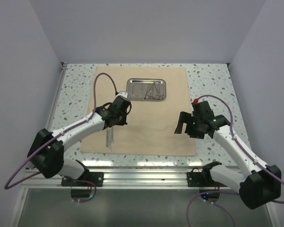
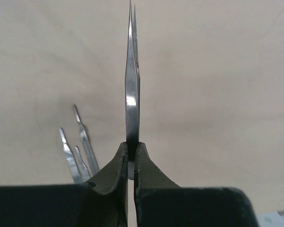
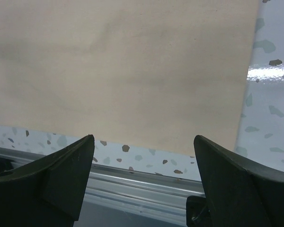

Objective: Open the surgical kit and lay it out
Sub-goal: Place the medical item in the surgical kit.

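The beige cloth wrap (image 1: 146, 127) lies spread flat on the table. The steel tray (image 1: 133, 96) sits on its far middle with thin silver instruments (image 1: 154, 91) in it. My left gripper (image 1: 112, 126) hangs over the cloth's left part. In the left wrist view it (image 2: 131, 147) is shut on a pair of silver tweezers (image 2: 131, 90) that point away from the fingers, just above the cloth (image 2: 217, 94). Other silver instruments (image 2: 80, 146) lie on the cloth beside them, also in the top view (image 1: 109, 141). My right gripper (image 1: 184, 124) (image 3: 144, 142) is open and empty over the cloth's near right corner (image 3: 123, 71).
The speckled table (image 1: 213, 80) shows around the cloth. An aluminium rail (image 1: 146, 165) (image 3: 146, 187) runs along the near edge. White walls close in the back and both sides.
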`<state>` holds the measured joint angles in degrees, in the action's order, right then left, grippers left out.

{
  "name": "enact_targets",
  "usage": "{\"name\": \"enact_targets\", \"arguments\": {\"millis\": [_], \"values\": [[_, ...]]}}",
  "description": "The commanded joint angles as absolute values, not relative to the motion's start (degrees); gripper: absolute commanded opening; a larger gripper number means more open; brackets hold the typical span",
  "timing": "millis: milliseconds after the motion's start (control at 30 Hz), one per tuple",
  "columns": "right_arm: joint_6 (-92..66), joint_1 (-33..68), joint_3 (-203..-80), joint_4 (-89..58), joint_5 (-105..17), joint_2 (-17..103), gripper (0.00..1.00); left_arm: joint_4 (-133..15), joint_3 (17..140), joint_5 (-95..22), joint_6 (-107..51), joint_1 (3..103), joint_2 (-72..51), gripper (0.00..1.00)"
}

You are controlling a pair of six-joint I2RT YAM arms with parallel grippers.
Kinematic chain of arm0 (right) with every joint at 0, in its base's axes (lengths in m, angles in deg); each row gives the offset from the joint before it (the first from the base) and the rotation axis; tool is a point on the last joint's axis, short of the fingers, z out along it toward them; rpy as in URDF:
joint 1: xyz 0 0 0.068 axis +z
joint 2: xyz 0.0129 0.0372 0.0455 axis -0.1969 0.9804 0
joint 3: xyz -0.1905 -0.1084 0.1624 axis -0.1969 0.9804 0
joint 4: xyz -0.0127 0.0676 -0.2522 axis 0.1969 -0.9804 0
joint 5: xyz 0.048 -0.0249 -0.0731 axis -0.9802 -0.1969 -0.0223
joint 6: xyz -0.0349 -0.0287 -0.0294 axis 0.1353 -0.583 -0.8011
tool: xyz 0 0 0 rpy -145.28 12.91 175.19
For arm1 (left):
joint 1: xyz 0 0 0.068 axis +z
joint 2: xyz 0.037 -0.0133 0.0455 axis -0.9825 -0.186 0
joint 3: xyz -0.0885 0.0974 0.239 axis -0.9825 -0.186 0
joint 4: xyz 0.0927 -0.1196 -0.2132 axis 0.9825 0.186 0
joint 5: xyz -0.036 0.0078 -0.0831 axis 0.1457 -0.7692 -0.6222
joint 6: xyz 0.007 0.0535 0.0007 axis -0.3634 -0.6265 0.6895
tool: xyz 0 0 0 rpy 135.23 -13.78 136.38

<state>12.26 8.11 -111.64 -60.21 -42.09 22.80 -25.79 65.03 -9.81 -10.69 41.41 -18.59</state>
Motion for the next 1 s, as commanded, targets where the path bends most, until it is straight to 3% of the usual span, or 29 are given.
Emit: {"name": "enact_targets", "arguments": {"millis": [0,533,633,733,833,967], "values": [[10.8,7.89,-111.57,-58.09,-44.39,23.02,0.89,-34.68,55.24,-18.42,0.49,38.95,-13.54,0.0],[10.18,7.98,-110.07,-59.76,-45.27,22.06,0.89,-39.96,45.88,-12.01,18.61,23.38,-13.97,0.0],[10.79,7.89,-109.55,-59.76,-45.09,21.36,0.89,-37.86,47.29,-11.57,19.23,22.94,-15.46,0.27],[11.41,7.89,-109.19,-60.37,-44.57,20.22,0.89,-35.14,49.83,-10.87,18.71,22.77,-15.29,0.42],[11.85,7.98,-108.93,-60.73,-44.04,19.07,0.89,-30.48,54.75,-8.76,17.3,22.77,-14.94,0.55],[12.55,7.98,-109.1,-61.08,-43.25,18.72,0.89,-26.34,65.45,-4.72,10.56,24.33,-16.34,0.61]]}}
